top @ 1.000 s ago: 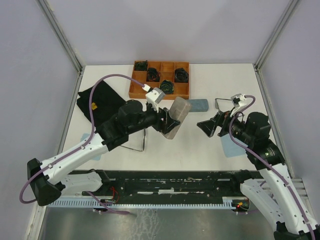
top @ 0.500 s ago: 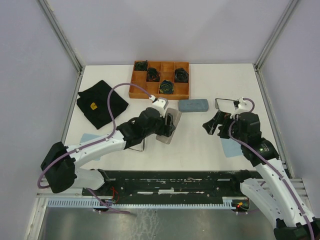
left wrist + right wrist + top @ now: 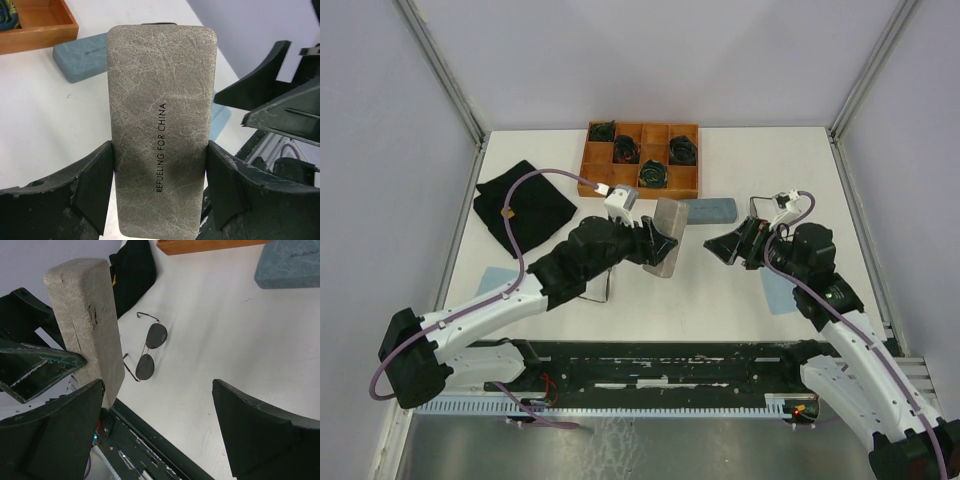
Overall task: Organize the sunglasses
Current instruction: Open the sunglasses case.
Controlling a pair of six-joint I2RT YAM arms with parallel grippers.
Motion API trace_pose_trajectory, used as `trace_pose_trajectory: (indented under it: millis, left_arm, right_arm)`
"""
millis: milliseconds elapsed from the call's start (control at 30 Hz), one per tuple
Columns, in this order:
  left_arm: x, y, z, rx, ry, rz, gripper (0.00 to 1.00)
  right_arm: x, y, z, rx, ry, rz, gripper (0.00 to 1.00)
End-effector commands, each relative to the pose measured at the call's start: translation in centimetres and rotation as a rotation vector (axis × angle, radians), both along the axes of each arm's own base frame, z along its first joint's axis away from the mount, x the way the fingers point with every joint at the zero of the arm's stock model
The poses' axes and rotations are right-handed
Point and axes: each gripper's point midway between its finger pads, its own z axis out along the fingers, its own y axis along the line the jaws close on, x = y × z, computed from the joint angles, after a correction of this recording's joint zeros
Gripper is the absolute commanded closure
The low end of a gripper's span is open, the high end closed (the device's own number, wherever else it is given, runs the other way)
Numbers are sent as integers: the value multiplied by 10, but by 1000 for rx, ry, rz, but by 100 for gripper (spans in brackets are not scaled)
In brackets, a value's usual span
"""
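**Surface and room.** Your worktop (image 3: 760,150) is white and flat, closed in by pale lilac walls with metal posts at the corners.

**Left fingers** (image 3: 95,190). They pinch the grey case (image 3: 162,125) across its width. The case stands on end, lifted clear of the worktop.

**Right fingers** (image 3: 255,435). They are spread wide and hold nothing. Their tips point at the grey case, close to it but apart.

**Sunglasses** (image 3: 149,351). One pair lies unfolded and flat on the worktop. In the right wrist view it sits between the spread right fingers, just beyond the grey case. From above it lies under your left arm, behind the left fingers. A second pair (image 3: 753,206) shows as a thin frame behind the right fingers, mostly hidden by that arm.

**Other items.**
- A blue case (image 3: 708,210) lies flat beyond the gap between both sets of fingers.
- A wooden tray (image 3: 588,180) sits farther out, with dark green coils (image 3: 654,173) in four compartments.
- A black cloth (image 3: 525,205) lies out to the left of the left fingers.
- A light blue cloth (image 3: 778,292) lies under your right arm.

**Obstruction.** The grey case does not block the right wrist view of the open sunglasses.
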Motion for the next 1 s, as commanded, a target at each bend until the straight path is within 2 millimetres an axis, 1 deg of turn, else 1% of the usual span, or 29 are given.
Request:
trace_pose_trajectory:
  millis: [0,133,267,500,700,833,967]
  left_arm:
    - [-2,-10,53,-189,-60,-21,97]
    - [-5,-14,52,-197,-53,-40,97]
    - [-5,-15,50,-195,-50,-46,97]
    - [-6,-17,49,-192,-45,-60,97]
    - [-9,-20,48,-189,-42,-81,97]
    - [-10,-20,46,-185,-40,-88,97]
    - [-11,-21,49,-190,-45,-98,97]
  right_arm:
    - [7,20,50,145,-103,38,2]
    - [6,29,59,161,-113,52,2]
    - [6,36,61,159,-114,62,2]
    - [8,46,56,158,-101,80,2]
    - [11,50,55,151,-99,85,2]
    - [12,51,52,145,-92,82,2]
    - [14,50,43,119,-70,63,2]
